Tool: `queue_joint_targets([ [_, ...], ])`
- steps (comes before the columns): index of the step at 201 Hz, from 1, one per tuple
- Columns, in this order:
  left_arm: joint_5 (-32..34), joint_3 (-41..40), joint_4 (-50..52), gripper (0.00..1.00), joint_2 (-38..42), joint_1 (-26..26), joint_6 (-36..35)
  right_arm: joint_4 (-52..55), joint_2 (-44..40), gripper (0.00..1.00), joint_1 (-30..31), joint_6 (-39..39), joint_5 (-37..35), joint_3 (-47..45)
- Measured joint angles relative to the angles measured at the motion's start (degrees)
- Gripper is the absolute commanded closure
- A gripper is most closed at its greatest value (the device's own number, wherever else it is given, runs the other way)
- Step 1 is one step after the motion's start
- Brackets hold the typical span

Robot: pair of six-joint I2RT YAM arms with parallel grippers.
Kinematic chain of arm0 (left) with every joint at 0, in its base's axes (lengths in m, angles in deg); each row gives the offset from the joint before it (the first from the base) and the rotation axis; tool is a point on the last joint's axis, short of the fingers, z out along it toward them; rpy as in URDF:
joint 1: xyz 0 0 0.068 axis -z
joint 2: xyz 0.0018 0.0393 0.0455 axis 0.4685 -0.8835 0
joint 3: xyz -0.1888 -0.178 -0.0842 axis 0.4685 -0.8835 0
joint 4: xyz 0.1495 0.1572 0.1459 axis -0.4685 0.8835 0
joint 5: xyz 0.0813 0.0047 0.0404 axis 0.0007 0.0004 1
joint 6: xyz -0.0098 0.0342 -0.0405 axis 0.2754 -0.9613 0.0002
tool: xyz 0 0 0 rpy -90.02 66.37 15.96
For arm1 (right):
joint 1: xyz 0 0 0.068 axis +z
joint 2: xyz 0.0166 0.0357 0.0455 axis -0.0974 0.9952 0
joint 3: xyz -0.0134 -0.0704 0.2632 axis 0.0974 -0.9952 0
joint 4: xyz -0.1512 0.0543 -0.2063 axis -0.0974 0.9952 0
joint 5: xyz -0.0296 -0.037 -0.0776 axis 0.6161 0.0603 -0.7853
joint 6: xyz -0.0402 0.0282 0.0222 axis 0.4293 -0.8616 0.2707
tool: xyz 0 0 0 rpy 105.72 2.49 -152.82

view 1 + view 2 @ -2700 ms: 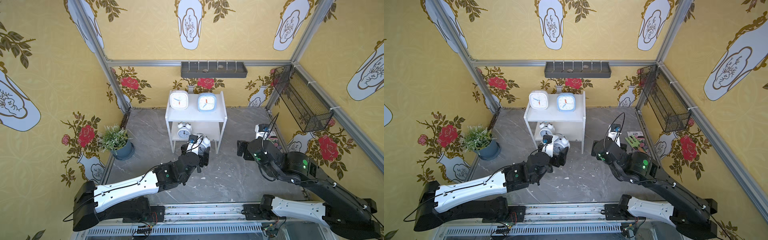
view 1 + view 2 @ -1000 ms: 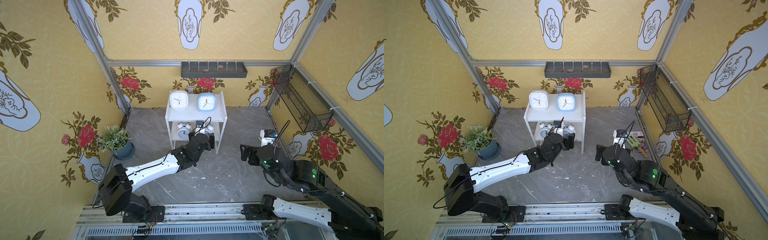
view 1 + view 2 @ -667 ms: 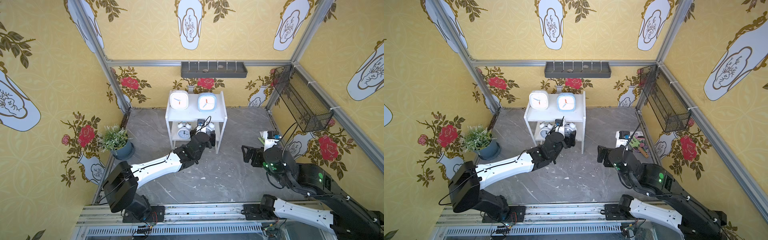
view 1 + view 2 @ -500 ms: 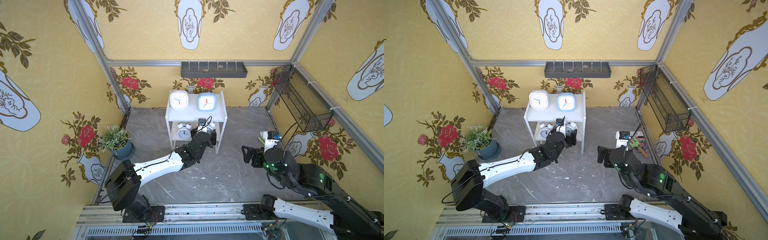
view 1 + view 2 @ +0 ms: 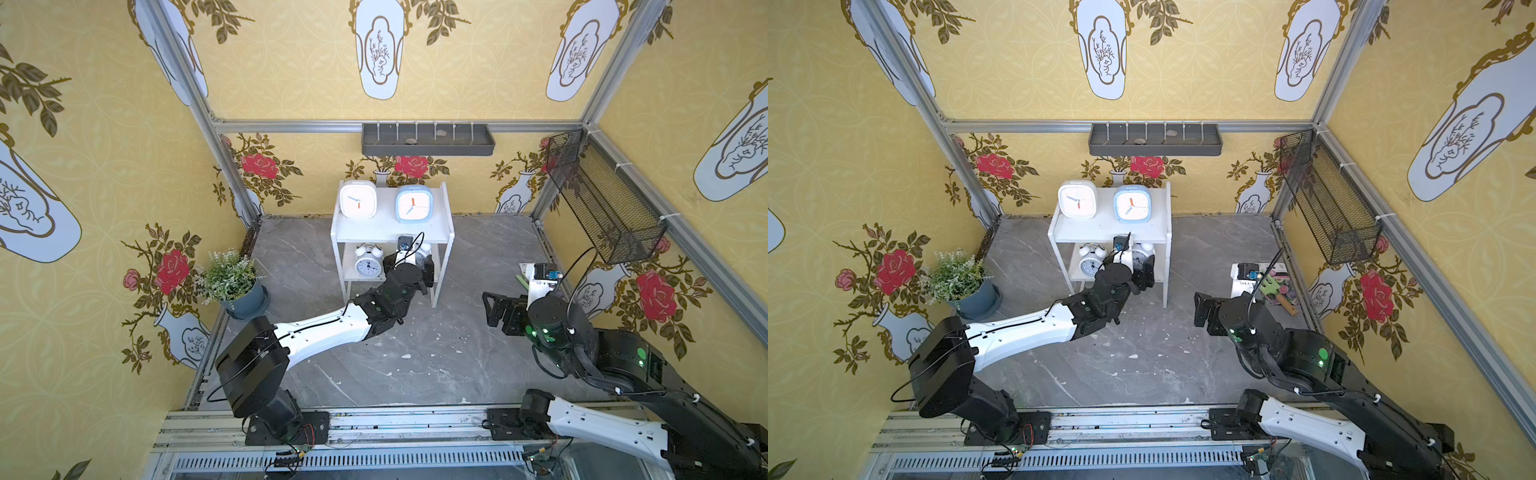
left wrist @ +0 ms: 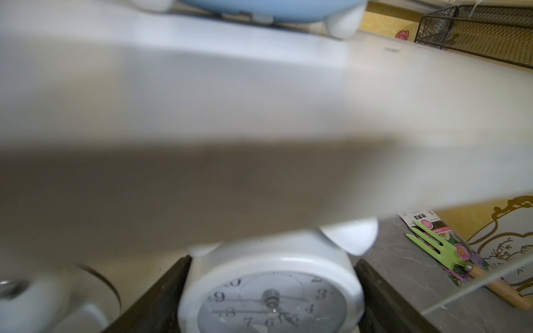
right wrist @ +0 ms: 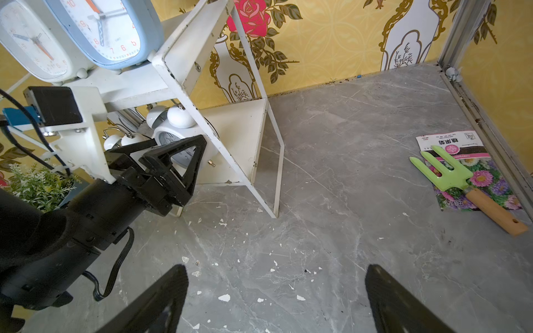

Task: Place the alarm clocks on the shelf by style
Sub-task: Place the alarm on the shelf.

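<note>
You're nearly done: 3 of 4 clocks sit on the shelf, sorted by style. The white square clock & blue square clock are side by side on the top tier, and the first twin-bell clock is on the lower tier, at the end nearer the potted plant. The last one, the second twin-bell clock, is w/ your left gripper: jaws closed on its round body, one finger each side, face toward the wrist cam. It's under the top board, in the lower tier's free half, just beside the first twin-bell clock. Can't tell if its feet are down on the board yet. What's left, IMO: set it down, let go, back the arm out w/o clipping the top board or side panel. Your right gripper is spread wide & empty over bare floor, well apart from the shelf, so nothing to do there.
</note>
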Motion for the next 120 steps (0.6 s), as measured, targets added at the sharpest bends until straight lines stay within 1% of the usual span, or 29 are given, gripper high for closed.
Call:
queue_joint_targets([
  [72, 0.1, -1.7, -2.1, 0.28, 0.1, 0.0, -0.7, -0.1, 0.1, 0.03, 0.0, 0.2, 0.2, -0.1],
  [120, -0.3, -2.2, -1.7, 0.28, 0.7, 0.0, -0.6, -0.1, 0.2, 0.03, 0.0, 0.2, 0.2, -0.1],
])
